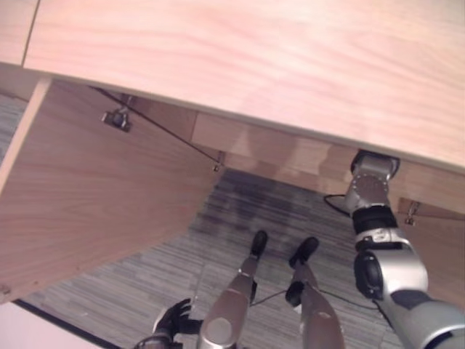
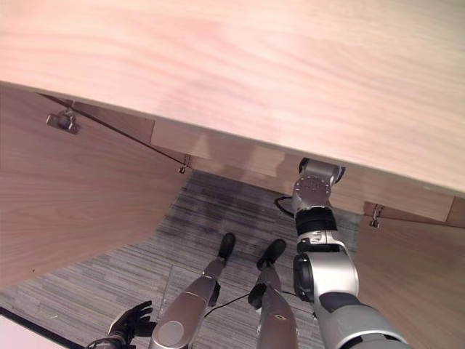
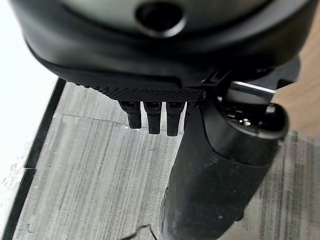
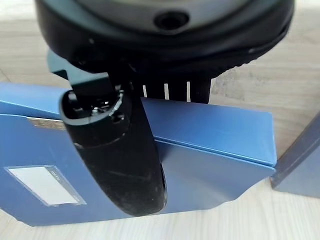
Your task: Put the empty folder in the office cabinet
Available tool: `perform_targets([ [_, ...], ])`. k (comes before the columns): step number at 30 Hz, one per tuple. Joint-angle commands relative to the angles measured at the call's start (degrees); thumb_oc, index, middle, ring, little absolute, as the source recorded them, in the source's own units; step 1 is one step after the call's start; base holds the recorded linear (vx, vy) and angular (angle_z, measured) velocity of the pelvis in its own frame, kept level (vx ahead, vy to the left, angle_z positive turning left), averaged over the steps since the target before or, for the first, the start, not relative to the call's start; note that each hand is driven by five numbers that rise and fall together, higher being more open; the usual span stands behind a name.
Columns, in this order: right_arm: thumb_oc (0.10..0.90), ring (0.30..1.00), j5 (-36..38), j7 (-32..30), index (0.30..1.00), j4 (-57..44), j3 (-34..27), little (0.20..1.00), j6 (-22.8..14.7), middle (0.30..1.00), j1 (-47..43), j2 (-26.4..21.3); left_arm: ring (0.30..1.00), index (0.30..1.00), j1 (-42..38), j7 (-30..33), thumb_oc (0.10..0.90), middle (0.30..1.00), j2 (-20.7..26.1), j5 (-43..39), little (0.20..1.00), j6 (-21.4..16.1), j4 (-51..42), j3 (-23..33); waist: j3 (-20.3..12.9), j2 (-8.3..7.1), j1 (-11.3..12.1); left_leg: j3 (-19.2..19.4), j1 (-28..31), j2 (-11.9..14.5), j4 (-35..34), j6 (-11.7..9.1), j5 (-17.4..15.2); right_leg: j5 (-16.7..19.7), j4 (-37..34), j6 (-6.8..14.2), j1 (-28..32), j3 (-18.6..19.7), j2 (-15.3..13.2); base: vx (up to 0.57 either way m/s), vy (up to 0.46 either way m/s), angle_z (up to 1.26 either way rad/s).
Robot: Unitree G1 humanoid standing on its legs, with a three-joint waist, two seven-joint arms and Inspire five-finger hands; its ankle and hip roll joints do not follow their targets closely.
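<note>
While my right hand [image 4: 120, 150] grips the blue folder [image 4: 215, 135] inside the wooden cabinet [image 1: 254, 65], thumb across its face, my left hand [image 1: 173, 320] hangs relaxed, fingers loose, over the floor [image 3: 95, 170].

A: What blocks the way into the cabinet [image 1: 290, 65]?
B: Its wooden top overhangs the opening, and the right arm reaches in under that edge. The open door [image 1: 87, 189] stands out on the left, another door [image 2: 407, 276] on the right.
A: And inside?
B: A blue folder [image 4: 210, 150] stands on the shelf [image 4: 300, 65] against the right hand [image 4: 120, 150]; a second blue folder [image 4: 300, 160] stands just beside it, with a narrow gap between.
</note>
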Motion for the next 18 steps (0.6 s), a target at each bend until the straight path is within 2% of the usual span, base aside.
perform_targets([
  [1,0.8,0.9,-6.5,1.3,0.9,-6.2,4.8,0.9,-1.9,0.9,-5.3,-4.6,0.9,0.9,10.0,0.3,0.8,0.9,5.7,-1.7,0.9,2.7,-1.5,-1.5,-2.4,-0.84,1.2,-0.7,2.6,-1.0,-0.6,1.5,-5.4,-2.1,2.1,5.8,1.4,3.3,-1.1,-0.04,0.024,0.01],
  [6,0.8,0.9,-6.8,1.5,0.9,-9.6,4.3,0.9,-2.5,0.9,-2.9,-1.7,0.9,0.9,10.1,0.4,0.8,0.9,5.8,-1.2,0.9,3.2,-2.0,-1.8,-1.3,-0.68,0.8,-0.5,2.4,-1.0,-0.5,1.6,-5.4,-1.6,1.7,5.9,1.0,3.4,-1.2,-0.02,0.008,-0.01],
  [18,0.8,0.9,-7.7,1.8,0.9,-16.3,6.1,0.9,-4.0,0.9,3.7,4.0,0.9,0.9,8.4,1.6,0.8,0.9,3.3,-2.3,0.9,3.6,-0.3,-1.6,0.4,-1.69,-0.7,-0.1,1.2,-0.7,-2.1,1.2,-4.2,0.1,0.0,6.2,-0.4,3.5,-0.5,-0.01,-0.001,-0.03],
])
